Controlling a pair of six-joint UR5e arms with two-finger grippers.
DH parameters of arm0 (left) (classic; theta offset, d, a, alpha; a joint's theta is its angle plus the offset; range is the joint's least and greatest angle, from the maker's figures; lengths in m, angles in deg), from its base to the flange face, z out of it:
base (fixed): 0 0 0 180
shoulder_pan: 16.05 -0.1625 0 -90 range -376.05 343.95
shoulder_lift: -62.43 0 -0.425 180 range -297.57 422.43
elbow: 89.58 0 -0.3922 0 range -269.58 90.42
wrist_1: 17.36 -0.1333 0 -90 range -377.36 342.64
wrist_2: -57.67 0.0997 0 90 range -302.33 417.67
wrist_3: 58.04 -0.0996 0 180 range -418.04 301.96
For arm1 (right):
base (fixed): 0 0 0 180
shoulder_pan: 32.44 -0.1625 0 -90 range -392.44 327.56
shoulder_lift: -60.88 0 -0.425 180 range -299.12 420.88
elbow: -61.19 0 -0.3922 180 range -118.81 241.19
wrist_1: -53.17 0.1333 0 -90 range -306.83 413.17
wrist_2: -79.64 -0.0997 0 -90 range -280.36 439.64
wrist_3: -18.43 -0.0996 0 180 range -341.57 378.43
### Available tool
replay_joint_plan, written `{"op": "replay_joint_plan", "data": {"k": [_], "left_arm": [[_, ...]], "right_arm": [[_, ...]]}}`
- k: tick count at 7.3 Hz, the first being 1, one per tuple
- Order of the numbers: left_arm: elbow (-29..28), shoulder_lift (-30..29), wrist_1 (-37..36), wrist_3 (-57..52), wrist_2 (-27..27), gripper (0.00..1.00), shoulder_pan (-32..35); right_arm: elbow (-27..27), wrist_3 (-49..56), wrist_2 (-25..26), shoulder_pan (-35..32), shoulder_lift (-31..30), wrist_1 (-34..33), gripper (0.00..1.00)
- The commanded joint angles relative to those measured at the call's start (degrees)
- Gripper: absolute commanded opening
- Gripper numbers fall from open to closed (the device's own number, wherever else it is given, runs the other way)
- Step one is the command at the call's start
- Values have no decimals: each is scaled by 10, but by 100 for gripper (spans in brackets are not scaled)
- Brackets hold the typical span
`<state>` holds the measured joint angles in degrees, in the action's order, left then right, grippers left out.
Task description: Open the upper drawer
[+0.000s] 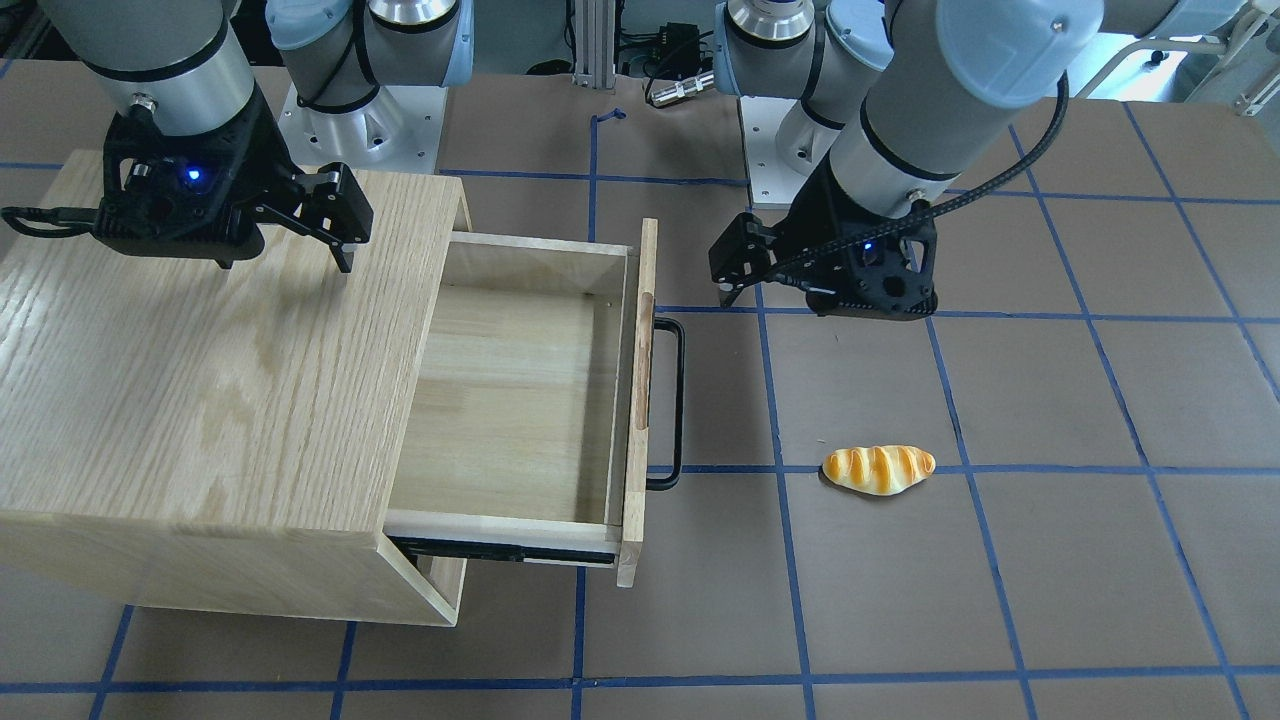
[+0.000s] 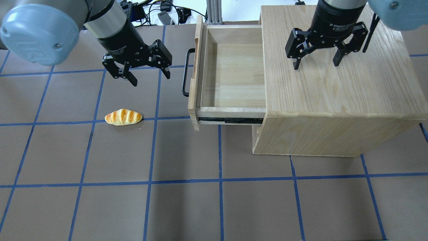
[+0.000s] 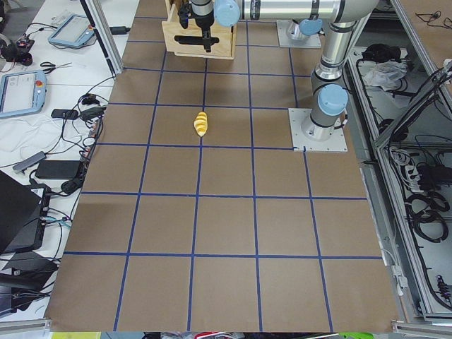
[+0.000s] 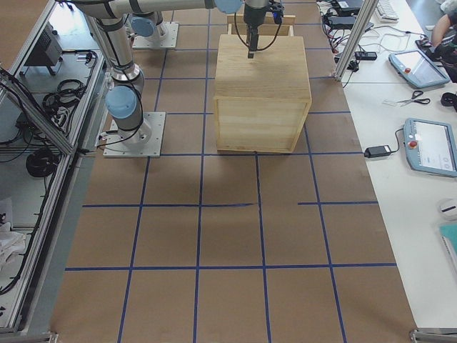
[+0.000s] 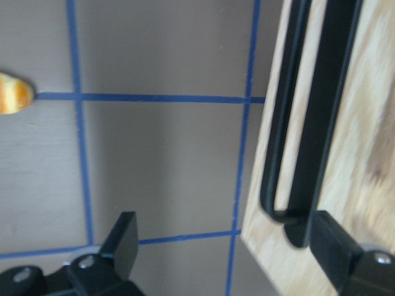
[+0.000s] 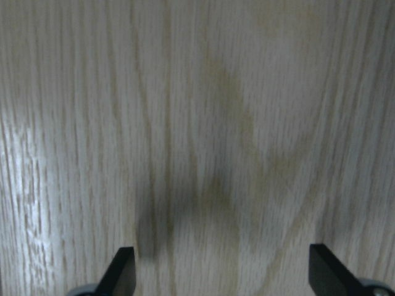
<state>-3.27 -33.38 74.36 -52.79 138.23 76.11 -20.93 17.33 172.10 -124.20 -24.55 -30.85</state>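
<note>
The upper drawer [image 2: 230,73] is pulled far out of the oak cabinet [image 2: 334,90], and its light-wood inside is bare. Its black bar handle [image 2: 186,72] faces my left gripper [image 2: 150,77], which is open, empty, and a short way off the handle. In the left wrist view the handle [image 5: 308,123] and the drawer front [image 5: 364,154] fill the right side, close to the gripper's right finger [image 5: 330,243]. My right gripper [image 2: 316,65] is open and empty, just above the cabinet top [image 6: 197,123]. The front view shows the open drawer [image 1: 510,400] too.
A toy bread roll [image 2: 123,117] lies on the brown mat [image 2: 200,201] with its blue tape grid, in front of my left gripper and left of the drawer. The cabinet takes up the table's right rear part. The arm bases stand behind it.
</note>
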Motion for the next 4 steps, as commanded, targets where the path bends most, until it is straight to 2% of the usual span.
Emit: {"op": "replay_joint_plan", "data": {"k": [1,2,4], "left_arm": [[-3,46,28,-9,83,100,-36],[3,61,32,-16,100,100,-35],[5,62,26,-16,98,100,-36]], "right_arm": [[-1,0,0,0,0,0,100],[0,0,0,0,0,0,100],[0,0,0,1,0,0,100]]}}
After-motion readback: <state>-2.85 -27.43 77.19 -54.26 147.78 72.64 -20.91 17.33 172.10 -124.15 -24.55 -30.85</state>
